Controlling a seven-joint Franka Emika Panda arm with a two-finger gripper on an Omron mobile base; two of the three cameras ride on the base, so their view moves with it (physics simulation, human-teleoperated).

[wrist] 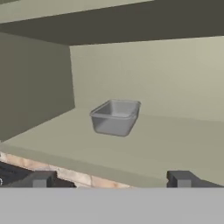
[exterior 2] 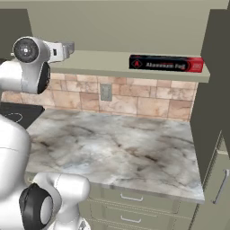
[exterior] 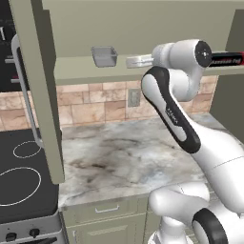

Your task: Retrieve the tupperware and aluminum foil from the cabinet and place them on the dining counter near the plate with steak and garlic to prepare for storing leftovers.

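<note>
- I am looking into the pale olive-green wall cabinet with its flat panel doors swung open; the left door is hanging edge-on in front of the black stovetop in the left base view.
- The small grey translucent rectangular tupperware tub is sitting upright on the cabinet shelf, toward the left end and well back from the front edge, with bare shelf around it on all sides.
- The long narrow black aluminum foil box with a red end and white lettering is lying flat on the same shelf far to the right, close to the front edge and well apart from the tub.
- My end effector is hovering level with the shelf front, its two dark fingers spread as wide as they go and gripping nothing; the tub is showing between them, still some way ahead.
- In the left base view the white upper arm is crossing in front of the shelf and covering part of the foil box.
- Below, the grey-white marbled stone surface is running under the cabinet, backed by tan stone tiles with a wall socket.
- Low green drawers with metal handles are sitting beneath that surface.
</note>
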